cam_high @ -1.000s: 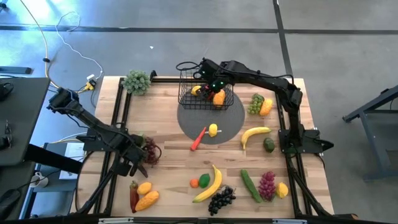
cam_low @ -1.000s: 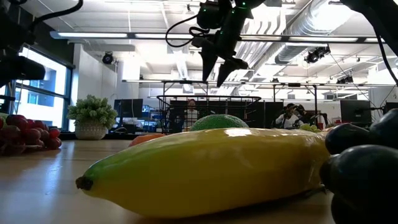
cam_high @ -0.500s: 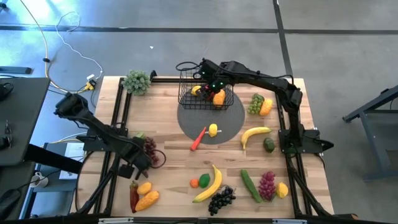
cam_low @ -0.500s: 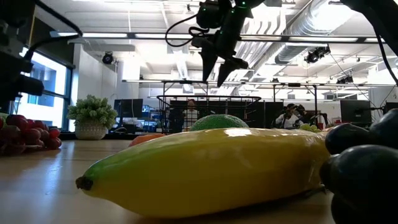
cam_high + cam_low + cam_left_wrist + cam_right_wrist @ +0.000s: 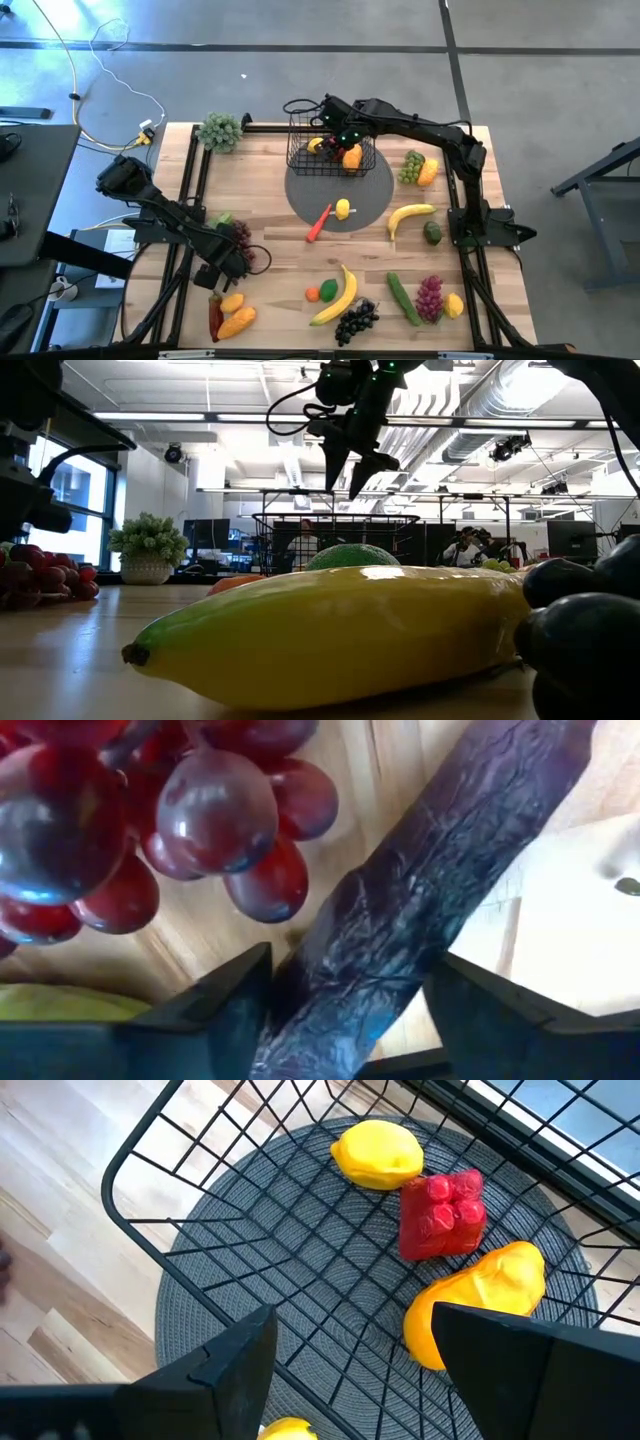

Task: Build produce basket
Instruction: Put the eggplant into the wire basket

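Observation:
My left gripper [image 5: 350, 970] is down at the table's near left, beside the red grapes [image 5: 240, 238], with a long dark purple eggplant [image 5: 420, 890] between its fingers. That eggplant [image 5: 213, 315] lies flat on the wood. My right gripper [image 5: 352, 472] hangs open with nothing in it above the black wire basket [image 5: 298, 160], which stands on the grey round mat [image 5: 375, 195]. On the basket floor lie a lemon [image 5: 378, 1150], a red knobbly piece [image 5: 443, 1215] and a yellow-orange fruit [image 5: 475, 1305]. My left gripper has the dark purple eggplant's two long sides [image 5: 300, 970] between its two fingers, near the end closest to the grapes. The fingers [image 5: 220, 1010] come from above, pointing steeply down, and stand across the eggplant. The eggplant lies on the table.
Loose produce covers the near half: a banana [image 5: 335, 295], black grapes [image 5: 355, 322], a cucumber [image 5: 403, 298], purple grapes [image 5: 429, 297] and yellow pieces [image 5: 237, 320] next to a pepper. A carrot [image 5: 318, 223] and a lemon [image 5: 343, 209] lie on the mat. A leafy bunch [image 5: 220, 130] stands far left.
My left gripper has sunk toward the table beside the red grapes, down over the dark purple eggplant. The eggplant and the grapes have stayed where they were.

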Robot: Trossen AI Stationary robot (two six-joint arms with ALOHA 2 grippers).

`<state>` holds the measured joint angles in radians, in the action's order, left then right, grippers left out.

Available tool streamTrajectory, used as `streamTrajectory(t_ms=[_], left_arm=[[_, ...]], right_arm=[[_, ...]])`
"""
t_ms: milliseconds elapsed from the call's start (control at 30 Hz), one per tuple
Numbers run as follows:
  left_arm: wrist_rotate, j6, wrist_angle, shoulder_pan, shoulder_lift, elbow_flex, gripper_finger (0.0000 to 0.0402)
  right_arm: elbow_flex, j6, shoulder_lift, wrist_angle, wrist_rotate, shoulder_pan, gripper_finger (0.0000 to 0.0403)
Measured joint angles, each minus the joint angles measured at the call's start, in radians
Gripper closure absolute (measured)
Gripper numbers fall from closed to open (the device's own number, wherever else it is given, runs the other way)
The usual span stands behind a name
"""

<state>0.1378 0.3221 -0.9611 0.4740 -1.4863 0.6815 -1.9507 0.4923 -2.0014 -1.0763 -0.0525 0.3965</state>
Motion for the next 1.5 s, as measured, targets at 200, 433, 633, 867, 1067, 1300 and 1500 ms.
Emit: streamTrajectory(t_ms=[200,433,633,867,1067,1300,1500], left_arm=[[0.023,0.056,0.0,0.0,-0.001,0.0,0.0266],[0.091,0.087,0.017,0.005,-0.001,0.007,0.0306],[0.118,0.14,0.014,0.03,-0.001,0.071,0.0302],[0.099,0.211,-0.034,0.049,-0.001,0.18,0.0304],[-0.044,0.192,-0.152,0.05,-0.001,0.28,0.0301],[-0.185,0.087,-0.21,-0.021,-0.001,0.364,0.0299],[-0.273,-0.061,-0.222,-0.125,-0.001,0.412,0.0297]], right_arm=[[0.0,0.004,0.0,-0.013,0.001,0.0,0.0155],[0.002,0.006,0.037,-0.058,-0.002,-0.008,0.0155],[0.002,0.025,0.065,-0.064,-0.008,-0.03,0.0155],[0.002,0.026,0.08,-0.074,-0.008,-0.066,0.0155],[0.002,0.025,0.105,-0.078,-0.099,-0.087,0.0155],[0.002,0.024,0.138,-0.1,-0.154,-0.083,0.0155],[0.001,-0.001,0.147,-0.13,-0.172,-0.068,0.0155]])
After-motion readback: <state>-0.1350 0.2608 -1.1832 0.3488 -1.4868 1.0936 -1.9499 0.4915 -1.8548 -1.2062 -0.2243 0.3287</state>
